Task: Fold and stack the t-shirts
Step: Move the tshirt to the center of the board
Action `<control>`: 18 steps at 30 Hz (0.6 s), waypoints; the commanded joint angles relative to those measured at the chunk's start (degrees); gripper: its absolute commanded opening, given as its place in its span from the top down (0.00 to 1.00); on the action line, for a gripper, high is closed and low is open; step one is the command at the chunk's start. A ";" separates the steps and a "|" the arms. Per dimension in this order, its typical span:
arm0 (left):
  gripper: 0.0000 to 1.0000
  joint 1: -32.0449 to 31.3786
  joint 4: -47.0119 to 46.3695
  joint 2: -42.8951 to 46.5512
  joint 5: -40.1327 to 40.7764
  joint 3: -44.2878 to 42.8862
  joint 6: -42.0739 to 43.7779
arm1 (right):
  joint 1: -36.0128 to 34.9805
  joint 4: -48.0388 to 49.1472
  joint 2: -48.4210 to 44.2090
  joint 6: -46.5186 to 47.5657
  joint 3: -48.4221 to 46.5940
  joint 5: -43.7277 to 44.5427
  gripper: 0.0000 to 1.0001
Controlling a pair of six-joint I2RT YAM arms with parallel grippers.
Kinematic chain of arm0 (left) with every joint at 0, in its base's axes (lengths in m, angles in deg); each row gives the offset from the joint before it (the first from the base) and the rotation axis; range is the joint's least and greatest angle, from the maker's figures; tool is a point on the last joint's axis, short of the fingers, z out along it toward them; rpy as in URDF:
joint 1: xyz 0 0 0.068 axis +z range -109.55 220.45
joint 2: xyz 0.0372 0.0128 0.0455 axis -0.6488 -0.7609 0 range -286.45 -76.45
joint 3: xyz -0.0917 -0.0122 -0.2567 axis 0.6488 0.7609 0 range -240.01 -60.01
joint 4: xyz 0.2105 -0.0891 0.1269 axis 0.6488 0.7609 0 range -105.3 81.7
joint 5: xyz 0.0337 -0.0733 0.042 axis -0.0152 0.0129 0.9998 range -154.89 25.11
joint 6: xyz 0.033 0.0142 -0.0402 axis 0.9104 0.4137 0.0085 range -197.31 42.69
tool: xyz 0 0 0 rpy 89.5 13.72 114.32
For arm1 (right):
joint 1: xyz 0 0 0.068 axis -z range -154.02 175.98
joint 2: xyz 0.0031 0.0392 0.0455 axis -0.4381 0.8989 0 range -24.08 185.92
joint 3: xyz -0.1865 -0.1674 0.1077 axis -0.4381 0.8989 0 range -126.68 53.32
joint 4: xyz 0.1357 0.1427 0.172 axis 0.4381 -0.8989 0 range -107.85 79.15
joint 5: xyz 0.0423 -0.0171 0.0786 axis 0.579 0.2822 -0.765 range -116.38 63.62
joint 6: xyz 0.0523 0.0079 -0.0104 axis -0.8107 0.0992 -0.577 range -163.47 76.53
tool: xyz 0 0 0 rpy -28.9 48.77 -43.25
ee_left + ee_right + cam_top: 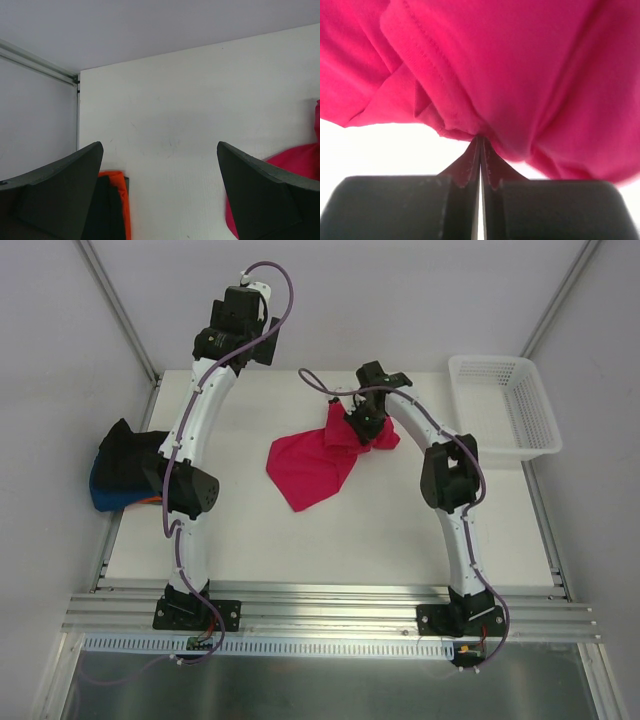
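Currently, right fingers (467,167) clenched on the crimson-pink t-shirt (312,465) at its far-right end; cloth lies diagonally near-left across the counter (350,540). Left fingers (65,185) spread, empty, well apart at far left; right arm nearer

left claw (160,150) spread wide | right claw (480,144) pinched tight

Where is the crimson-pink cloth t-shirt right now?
In the top external view the crimson-pink cloth t-shirt lies near the white table's middle, its right end pinched in the right gripper's shut jaws; a white plastic mesh basket farther right.
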 commanded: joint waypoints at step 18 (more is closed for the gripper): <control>0.01 -0.57 -2.67 -1.29 4.54 -5.64 -0.62 | 1.12 6.88 -30.56 -10.58 -13.80 -7.17 1.00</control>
